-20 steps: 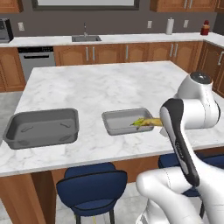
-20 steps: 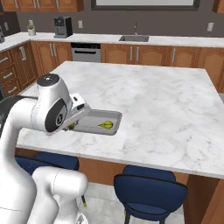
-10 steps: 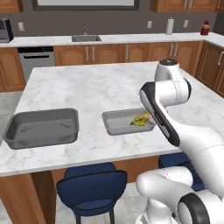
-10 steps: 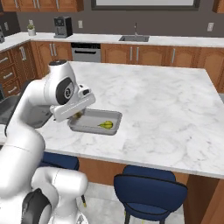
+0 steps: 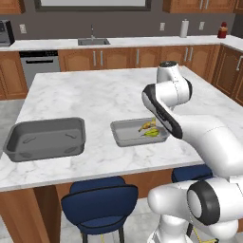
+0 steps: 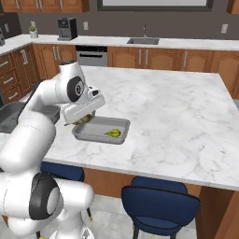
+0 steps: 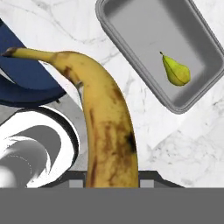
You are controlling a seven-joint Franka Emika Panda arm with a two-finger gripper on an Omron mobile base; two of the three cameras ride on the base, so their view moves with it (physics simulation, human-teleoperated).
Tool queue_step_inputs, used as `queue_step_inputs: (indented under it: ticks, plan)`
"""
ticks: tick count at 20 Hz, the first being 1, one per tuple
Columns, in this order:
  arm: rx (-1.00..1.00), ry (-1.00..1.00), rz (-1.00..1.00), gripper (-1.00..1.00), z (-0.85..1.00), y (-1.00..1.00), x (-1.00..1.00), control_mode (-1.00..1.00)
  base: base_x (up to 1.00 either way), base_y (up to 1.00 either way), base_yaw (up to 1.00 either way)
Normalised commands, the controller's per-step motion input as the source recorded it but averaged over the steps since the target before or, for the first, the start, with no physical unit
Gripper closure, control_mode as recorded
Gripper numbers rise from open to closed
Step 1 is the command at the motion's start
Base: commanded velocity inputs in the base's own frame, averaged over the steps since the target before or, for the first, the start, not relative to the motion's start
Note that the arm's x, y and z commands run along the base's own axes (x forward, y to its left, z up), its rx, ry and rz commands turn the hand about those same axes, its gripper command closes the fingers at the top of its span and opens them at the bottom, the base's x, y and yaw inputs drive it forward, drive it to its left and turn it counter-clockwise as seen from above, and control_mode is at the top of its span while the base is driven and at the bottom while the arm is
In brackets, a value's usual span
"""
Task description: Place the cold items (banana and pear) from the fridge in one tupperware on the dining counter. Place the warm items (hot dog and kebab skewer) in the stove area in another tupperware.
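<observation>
Left base view: on the marble dining counter [image 5: 95, 95] the small light grey tupperware [image 5: 124, 135] sits near the front edge, right of centre. The larger, darker tupperware [image 5: 45, 140] lies well apart to its left, nothing in it. The white arm bends over the small tray's right end, and the yellow banana [image 5: 146, 125] pokes out from under the wrist, above the tray's right part. A yellow-green pear [image 5: 152, 133] lies just beside it on the tray floor. Two blue stools [image 5: 99, 199] stand under the near edge. On the far wall counter are a sink [image 5: 93, 42] and a paper towel roll [image 5: 184, 28].

Right base view: the hand hangs over the left, near end of the small tray [image 6: 121, 125], and the gripper [image 6: 80, 120] sits low under the white wrist block, with a bit of yellow between it and the tray. The pear [image 6: 113, 133] rests on the tray floor toward the right. A coffee machine [image 6: 67, 28] stands on the far counter.

Hand view: the jaws are clamped on the banana [image 7: 107, 127], which rises from between them, curved, brown-spotted, its dark stem tip pointing upper left. Beyond it the small tray [image 7: 131, 26] holds the pear [image 7: 176, 71] near one corner; marble surrounds the tray, and a blue stool seat [image 7: 22, 74] shows to the left.
</observation>
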Motion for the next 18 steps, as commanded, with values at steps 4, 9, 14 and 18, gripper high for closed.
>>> queue_step_inputs:
  ticks: [4,9,14,18]
  plan:
    - [-0.11,0.10,0.01,1.00,-0.23,0.00,0.57,-1.00,0.00,0.00,0.00]
    - [-0.09,0.08,0.01,1.00,-0.21,0.00,0.54,-1.00,0.00,0.00,0.00]
    - [-0.10,0.07,0.00,1.00,-0.30,0.05,0.48,-1.00,0.00,0.00,0.00]
    - [-0.03,-0.04,0.02,1.00,-0.69,0.36,0.59,-1.00,0.00,0.00,0.00]
